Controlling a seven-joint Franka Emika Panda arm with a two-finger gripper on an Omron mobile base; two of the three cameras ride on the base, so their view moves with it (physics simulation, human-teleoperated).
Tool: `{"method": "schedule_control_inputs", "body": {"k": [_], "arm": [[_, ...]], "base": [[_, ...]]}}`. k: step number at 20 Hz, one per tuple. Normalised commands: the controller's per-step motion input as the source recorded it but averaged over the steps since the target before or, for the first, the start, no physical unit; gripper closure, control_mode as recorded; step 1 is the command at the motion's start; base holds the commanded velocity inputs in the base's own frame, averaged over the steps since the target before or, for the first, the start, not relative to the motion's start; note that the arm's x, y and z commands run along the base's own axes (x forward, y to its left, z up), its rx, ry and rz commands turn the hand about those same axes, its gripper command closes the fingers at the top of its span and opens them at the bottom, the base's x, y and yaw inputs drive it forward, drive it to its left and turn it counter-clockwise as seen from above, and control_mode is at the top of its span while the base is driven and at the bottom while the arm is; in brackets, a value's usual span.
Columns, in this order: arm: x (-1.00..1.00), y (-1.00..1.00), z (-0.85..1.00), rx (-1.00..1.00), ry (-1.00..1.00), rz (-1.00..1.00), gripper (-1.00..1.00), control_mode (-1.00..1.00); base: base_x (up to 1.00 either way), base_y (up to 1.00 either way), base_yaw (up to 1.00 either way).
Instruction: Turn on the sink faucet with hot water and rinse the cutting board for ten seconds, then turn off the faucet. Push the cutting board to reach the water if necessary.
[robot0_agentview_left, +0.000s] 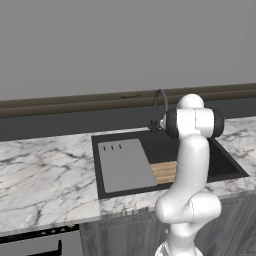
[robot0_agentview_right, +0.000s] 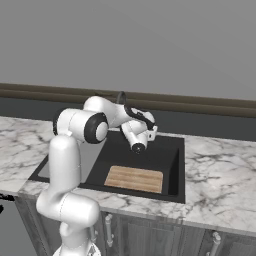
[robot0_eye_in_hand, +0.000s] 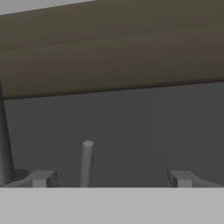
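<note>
My end effector (robot0_eye_in_hand: 109, 178) is open and holds nothing; between its tips stands the thin upright handle (robot0_eye_in_hand: 87, 164) of the sink faucet (robot0_agentview_left: 159, 109), nearer to one tip. I judge this handle stiff, smooth and a little slippery, so I should push it from the side, near its top. The cutting board (robot0_agentview_right: 134, 178) lies flat at the front of the sink (robot0_agentview_right: 172, 165), beside the grey slab (robot0_agentview_left: 125, 164); it looks light and rigid, easy to slide. I see no water. In the left base view my own arm hides part of the board
</note>
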Motion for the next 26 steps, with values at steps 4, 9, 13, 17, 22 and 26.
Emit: {"method": "schedule_control_inputs", "body": {"k": [4, 9, 13, 17, 22, 26], "arm": [[0.05, 0.00, 0.00, 0.00, 0.01, 0.00, -1.00, -1.00], [0.09, 0.00, 0.00, 0.00, 0.00, 0.00, -1.00, -1.00], [0.06, 0.00, 0.00, 0.00, 0.00, 0.00, -1.00, -1.00], [0.03, 0.00, 0.00, 0.00, 0.00, 0.00, -1.00, -1.00], [0.06, 0.00, 0.00, 0.00, 0.00, 0.00, -1.00, -1.00], [0.08, 0.00, 0.00, 0.00, 0.00, 0.00, -1.00, -1.00]], "base": [[0.00, 0.00, 0.00], [0.00, 0.00, 0.00], [0.00, 0.00, 0.00], [0.00, 0.00, 0.00], [0.00, 0.00, 0.00], [0.00, 0.00, 0.00]]}}
